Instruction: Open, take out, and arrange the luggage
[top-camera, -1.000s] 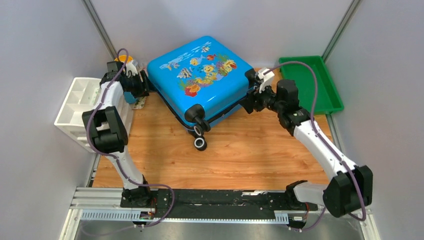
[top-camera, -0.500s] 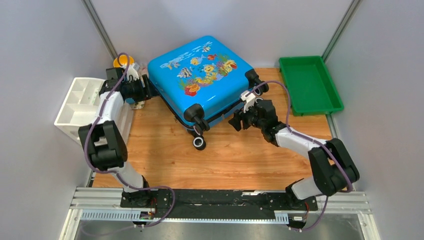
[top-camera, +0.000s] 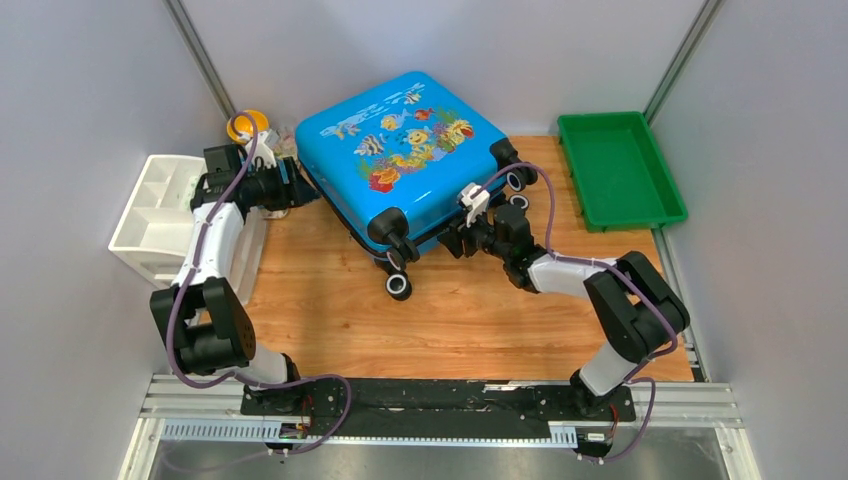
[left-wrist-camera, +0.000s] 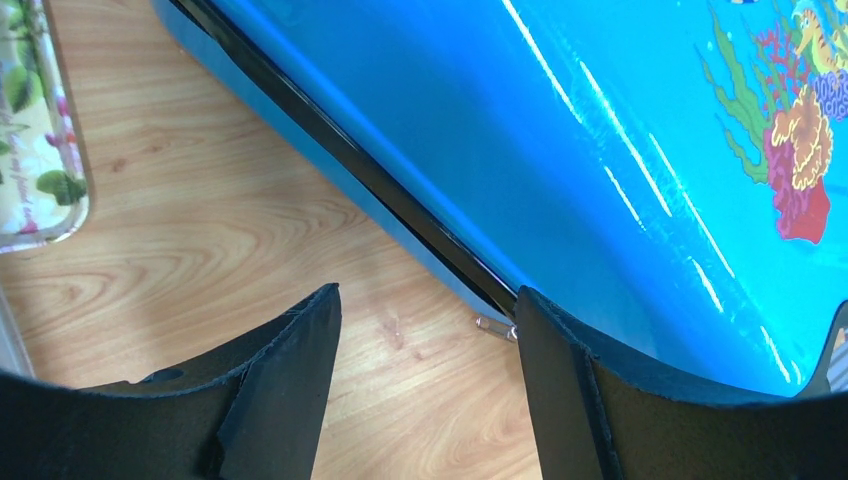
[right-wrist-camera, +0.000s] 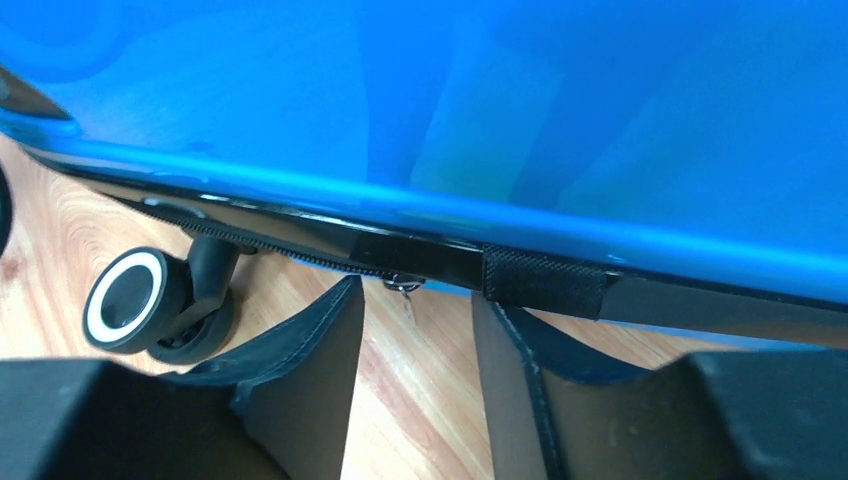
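A: Overhead?
B: The luggage (top-camera: 400, 150) lies closed on the bench (top-camera: 480, 310). Nothing is unpacked yet.
A: Left wrist?
B: The left end effector (left-wrist-camera: 428, 300) is spread beside the seam.
A: Right wrist?
B: The right end effector (right-wrist-camera: 415, 300) is parted, with the zipper pull (right-wrist-camera: 403, 285) just above it, unpinched.

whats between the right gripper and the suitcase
In the right wrist view, a small metal zipper pull hangs from the suitcase seam, just above the right gripper. Otherwise there is only bare table.
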